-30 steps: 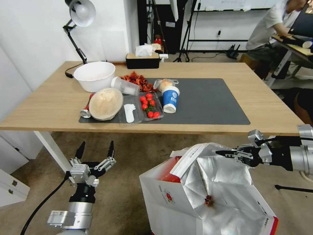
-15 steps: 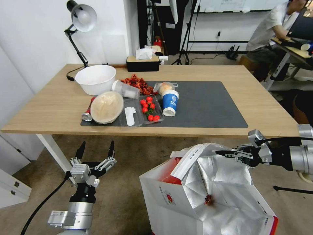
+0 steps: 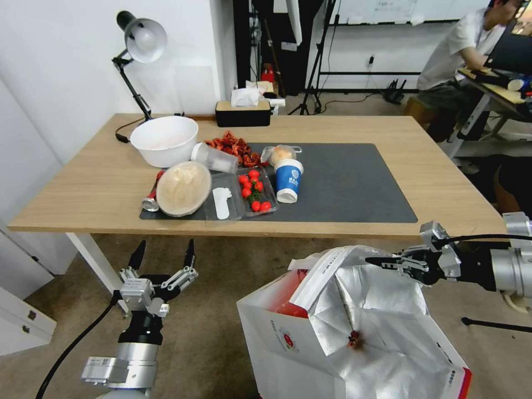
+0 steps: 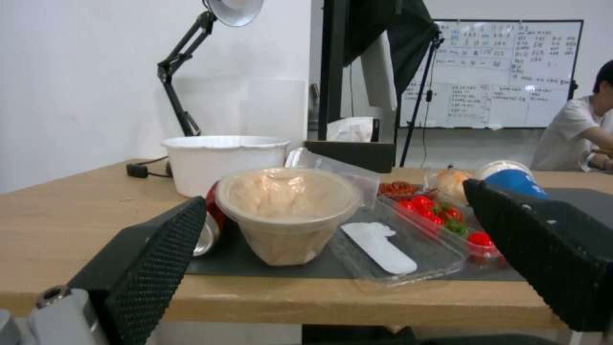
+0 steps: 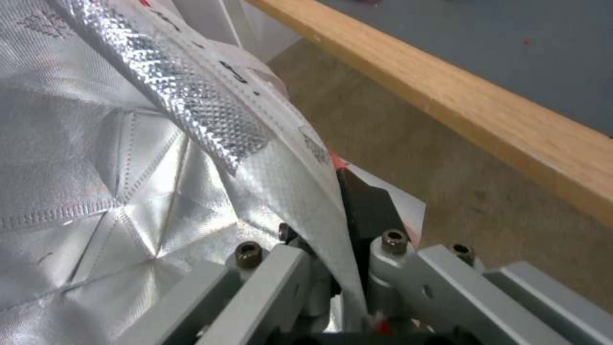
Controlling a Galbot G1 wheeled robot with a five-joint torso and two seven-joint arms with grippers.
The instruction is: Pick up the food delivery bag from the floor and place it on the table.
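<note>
The food delivery bag (image 3: 302, 346), white and red with a foil lining, hangs open in front of the table (image 3: 443, 188), its top rim just below the table's near edge. My right gripper (image 3: 378, 259) is shut on the bag's rim. In the right wrist view the foil flap (image 5: 210, 120) passes between the fingers (image 5: 367, 211), with the wooden table edge (image 5: 459, 110) close beyond. My left gripper (image 3: 163, 252) stands open at the lower left, fingertips up, holding nothing. From the left wrist its fingers (image 4: 160, 258) frame the tabletop.
On the left part of the dark grey mat (image 3: 354, 183) stand a paper bowl (image 3: 183, 187), a tomato tray (image 3: 254, 188) and a blue cup (image 3: 289, 178), with a white bowl on the bare wood behind. A lamp (image 3: 141, 41) and a tissue box (image 3: 243, 111) are at the back.
The whole picture has shifted: the table now sits a little lower in the head view, so the camera has moved. Both grippers and the bag keep their places in the picture.
</note>
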